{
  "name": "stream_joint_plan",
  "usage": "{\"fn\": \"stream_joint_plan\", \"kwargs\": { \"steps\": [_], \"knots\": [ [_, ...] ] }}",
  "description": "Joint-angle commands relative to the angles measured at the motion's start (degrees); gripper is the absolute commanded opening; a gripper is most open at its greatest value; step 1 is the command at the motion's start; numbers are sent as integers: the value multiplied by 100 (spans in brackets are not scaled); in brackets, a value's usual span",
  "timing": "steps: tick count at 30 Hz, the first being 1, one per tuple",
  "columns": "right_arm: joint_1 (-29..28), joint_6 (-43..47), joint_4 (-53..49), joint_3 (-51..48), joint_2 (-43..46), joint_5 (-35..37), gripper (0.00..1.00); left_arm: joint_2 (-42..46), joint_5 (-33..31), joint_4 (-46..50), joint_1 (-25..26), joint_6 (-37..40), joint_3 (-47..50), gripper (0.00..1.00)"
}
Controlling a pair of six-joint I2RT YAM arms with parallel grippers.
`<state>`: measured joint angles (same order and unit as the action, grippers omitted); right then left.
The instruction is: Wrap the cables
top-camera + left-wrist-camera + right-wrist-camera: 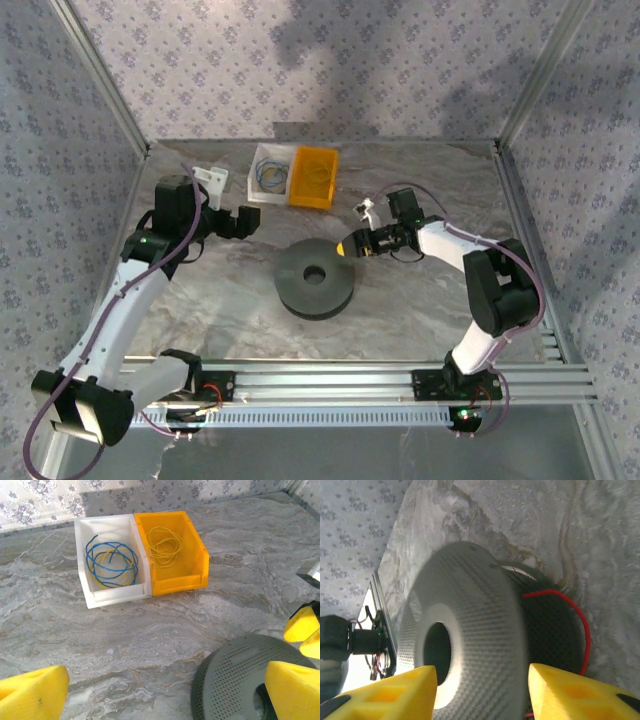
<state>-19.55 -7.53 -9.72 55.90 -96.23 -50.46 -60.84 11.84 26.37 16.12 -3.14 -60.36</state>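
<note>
Notably, the left hand (243, 222) stood wide open near the spool (315, 278); the right hand (346, 246), jaws parted, faced its rim. The red cable (581, 625) looped out of the spool's groove.

Grey marbled table (200, 300). Dark grey round spool (298, 290) lies flat near the table's middle, slightly toward the near edge. White bin (117, 596) and orange bin (180, 584) sit side by side, walls touching, close to the far edge, left of its middle. Red cable (580, 617) loops out of the spool's groove toward the table; contact unclear.
</note>
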Motion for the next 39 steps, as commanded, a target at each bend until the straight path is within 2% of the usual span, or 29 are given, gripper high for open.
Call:
{"fn": "stream_joint_plan", "kwargs": {
  "steps": [1, 6, 8, 9, 10, 13, 16, 18, 20, 23, 26, 32, 33, 37, 39],
  "knots": [
    [81, 476, -592, 458, -25, 29, 58, 90, -203, -130, -30, -105, 50, 100],
    [341, 1009, -1607, 920, 293, 226, 65, 140, -516, -68, -30, -87, 46, 100],
    [614, 1185, -1996, 978, 607, 458, 70, 222, -789, -38, -30, -35, 79, 100],
    [760, 1247, -2109, 989, 766, 546, 75, 282, -962, -56, -32, -38, 122, 100],
    [936, 1298, -2195, 970, 971, 656, 97, 355, -1137, -113, -38, -26, 198, 100],
    [1351, 1424, -2156, 825, 1622, 1183, 100, 661, -1768, -535, -72, -71, 600, 100],
    [1506, 1392, -1147, 132, 2473, 2324, 100, 996, -2548, -1341, -159, -155, 1350, 100],
    [1507, 1320, -37, -662, 3106, 2993, 100, 1146, -3057, -1956, -241, -174, 1935, 100],
    [1485, 1259, 1503, -1720, 3714, 3701, 100, 1167, -3481, -2603, -351, -204, 2565, 100],
    [1480, 1281, 3101, -2915, 4067, 4738, 100, 980, -3892, -3396, -582, -357, 3270, 100],
    [1586, 1359, 3500, -3331, 3730, 5295, 100, 662, -4040, -4145, -836, -482, 3746, 100],
    [1818, 1167, 4734, -3690, 2339, 5381, 100, -644, -3851, -5493, -1360, -453, 4153, 100],
    [1814, 1155, 4662, -3585, 2223, 5477, 100, -720, -3801, -5351, -1381, -472, 4033, 100],
    [2034, 1051, 5239, -3360, 1361, 5202, 100, -1399, -3274, -6500, -1530, -538, 4017, 100],
    [2101, 936, 5790, -3362, 808, 5157, 100, -1780, -2983, -6040, -1555, -407, 3489, 100]
  ]
}}
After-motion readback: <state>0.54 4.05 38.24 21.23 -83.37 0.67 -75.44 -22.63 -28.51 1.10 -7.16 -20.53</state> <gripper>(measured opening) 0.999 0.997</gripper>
